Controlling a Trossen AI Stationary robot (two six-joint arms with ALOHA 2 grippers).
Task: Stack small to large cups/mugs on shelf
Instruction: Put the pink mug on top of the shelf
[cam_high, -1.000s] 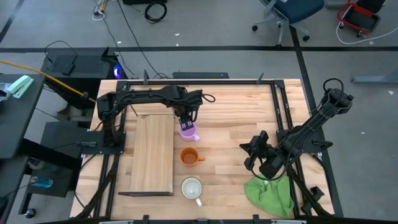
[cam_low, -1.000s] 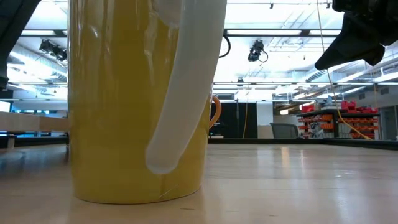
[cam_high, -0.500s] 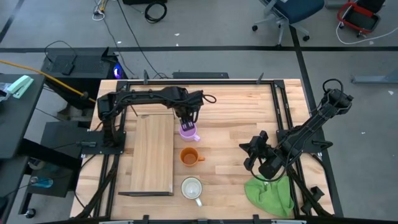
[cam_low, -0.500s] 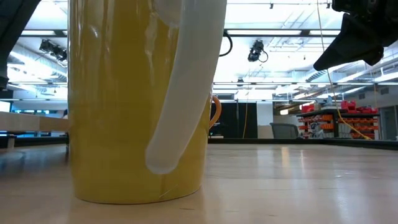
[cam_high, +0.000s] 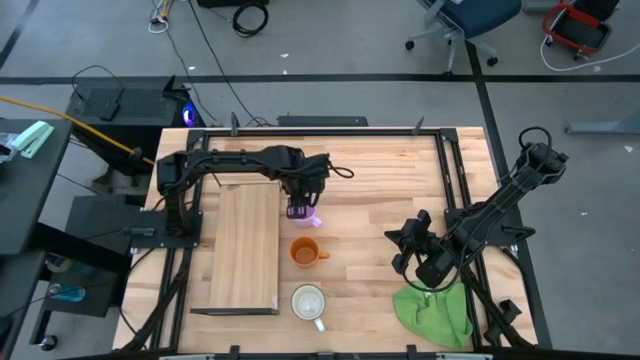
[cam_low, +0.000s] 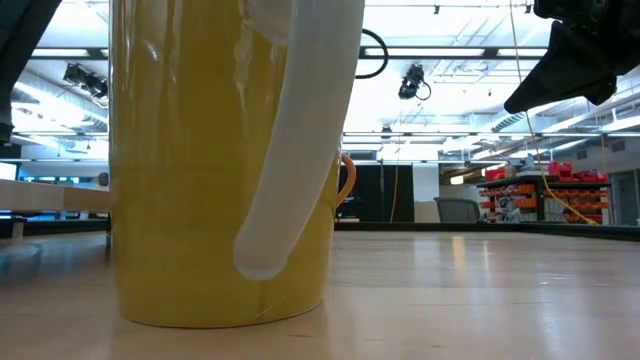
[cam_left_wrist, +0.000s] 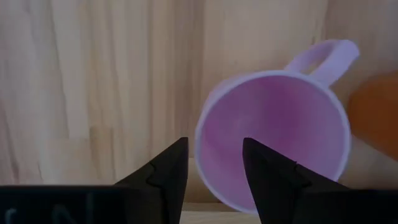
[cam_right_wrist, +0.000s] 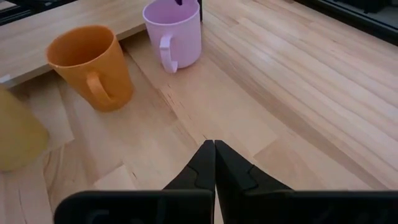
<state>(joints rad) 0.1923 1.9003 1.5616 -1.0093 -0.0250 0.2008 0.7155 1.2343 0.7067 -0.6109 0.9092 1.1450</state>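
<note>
Presently the shelf (cam_high: 248, 246) is left bare on the table's left half, with the white mug (cam_high: 308, 301), orange mug (cam_high: 303, 252) and purple mug (cam_high: 306, 215) lined up just beside its long edge, likely for short carries. Left gripper (cam_high: 298, 208) is held directly over the purple mug, fingers (cam_left_wrist: 166, 171) parted astride its rim, apparently for a rim grasp; right gripper (cam_high: 418, 250) is parked pressed together, well apart near the green cloth (cam_high: 435, 312)

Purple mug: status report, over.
Left hand open, straddling purple mug rim. Right hand shut, idle near green cloth. Shelf bare; nothing blocking.
</note>
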